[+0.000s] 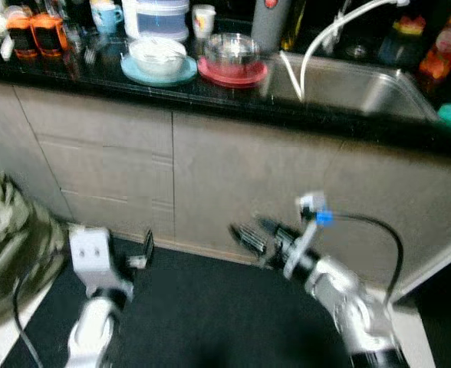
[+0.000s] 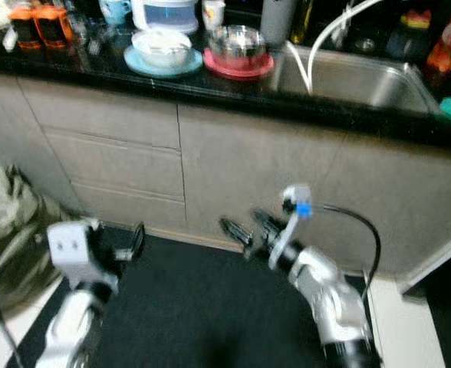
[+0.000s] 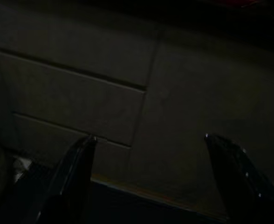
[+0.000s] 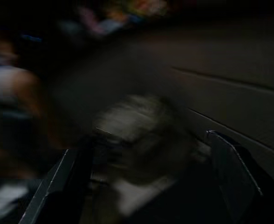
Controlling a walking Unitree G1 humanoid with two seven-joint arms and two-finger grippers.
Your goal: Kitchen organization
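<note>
A rumpled green bag (image 1: 11, 238) lay on the floor at my far left. My left gripper (image 1: 143, 253) hung low before the cabinet drawers (image 3: 76, 98), fingers spread wide and empty. Above, on the black counter (image 1: 210, 92), a white bowl on a blue plate (image 1: 159, 69) sat just beside a metal bowl on a red plate (image 1: 232, 70). My right gripper (image 1: 248, 236) pointed left, fingers parted, holding nothing. The sink (image 1: 348, 88) lay farther right.

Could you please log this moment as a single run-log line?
left gripper: open, empty, facing drawers | right gripper: open, empty | counter: bowls on teal plate and red plate, untouched
</note>
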